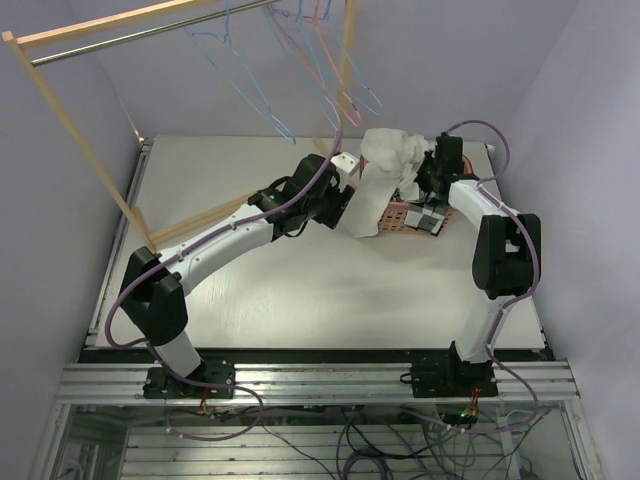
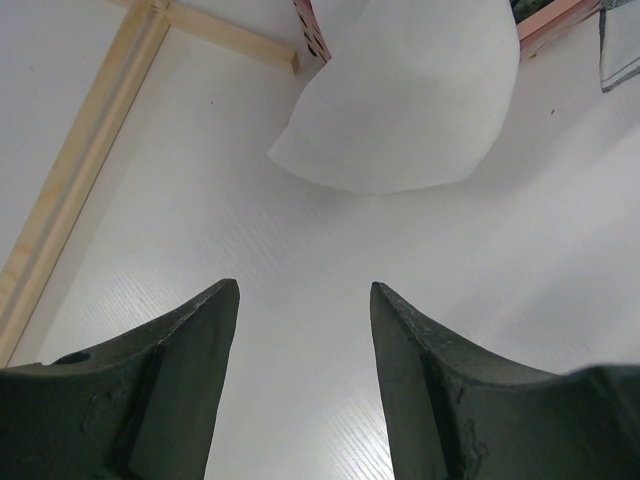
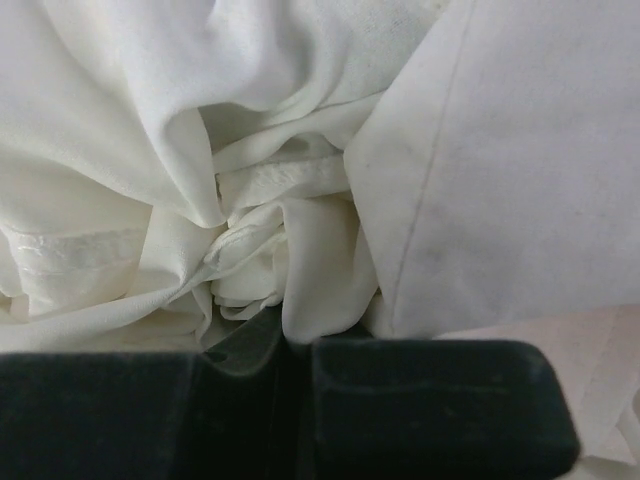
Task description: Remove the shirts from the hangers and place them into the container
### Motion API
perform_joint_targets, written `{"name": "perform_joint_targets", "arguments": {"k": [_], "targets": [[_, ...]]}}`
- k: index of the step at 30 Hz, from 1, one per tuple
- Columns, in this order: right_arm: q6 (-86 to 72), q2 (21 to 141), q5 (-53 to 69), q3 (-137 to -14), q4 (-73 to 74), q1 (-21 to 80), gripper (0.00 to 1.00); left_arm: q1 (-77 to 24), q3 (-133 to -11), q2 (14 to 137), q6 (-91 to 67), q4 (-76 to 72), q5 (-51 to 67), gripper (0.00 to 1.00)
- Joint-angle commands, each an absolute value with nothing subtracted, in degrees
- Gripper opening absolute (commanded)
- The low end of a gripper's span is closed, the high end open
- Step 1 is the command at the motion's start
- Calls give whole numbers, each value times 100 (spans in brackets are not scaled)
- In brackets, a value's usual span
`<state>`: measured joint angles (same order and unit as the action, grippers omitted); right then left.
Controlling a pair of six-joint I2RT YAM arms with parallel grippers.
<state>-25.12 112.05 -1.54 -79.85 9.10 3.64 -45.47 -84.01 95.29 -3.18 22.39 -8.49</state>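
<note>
White shirt (image 1: 386,158) over basket (image 1: 397,216), right gripper (image 3: 295,350) pinching it — left gripper (image 2: 303,288) open

Bright, even, diffuse light falls from overhead. The table (image 1: 300,290) carries only faint, soft-edged shadows under the arms. The white shirt (image 1: 388,150) is nearly blown out in the top view. In the wrist views, the left fingers (image 2: 170,390) and right fingers (image 3: 420,400) look black, almost featureless and slightly soft. Close to the right lens, the shirt's folds show gentle grey shading.
</note>
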Motion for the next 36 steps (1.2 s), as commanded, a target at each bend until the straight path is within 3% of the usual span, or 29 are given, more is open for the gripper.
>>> {"name": "perform_joint_targets", "arguments": {"k": [1, 4, 6, 8, 13, 15, 25, 36], "targets": [[-2472, 12353, -219, -7036, 3277, 289, 0, -4535, -8584, 9593, -259, 2308, -757, 66], [-2489, 12005, -216, -7062, 3185, 298, 0, -4539, -8578, 9615, -264, 2374, -753, 67], [-2457, 11638, -187, -7143, 3118, 298, 7, -4542, -8586, 9624, -249, 2407, -732, 67], [-2395, 11092, -169, -7308, 3084, 302, 23, -4536, -8587, 9609, -233, 2380, -689, 67], [-2202, 10043, -131, -7783, 2972, 303, 88, -4535, -8650, 9660, -298, 2250, -631, 67], [-2162, 9757, -139, -7948, 2965, 305, 98, -4537, -8695, 9698, -358, 2190, -585, 67], [-2074, 8212, -215, -7807, 2027, 367, 100, -4538, -8757, 9738, -491, 2013, -376, 66], [-2086, 8017, -752, -8353, 2384, 366, 100, -4538, -8734, 9676, -611, 1994, -319, 66]]}}
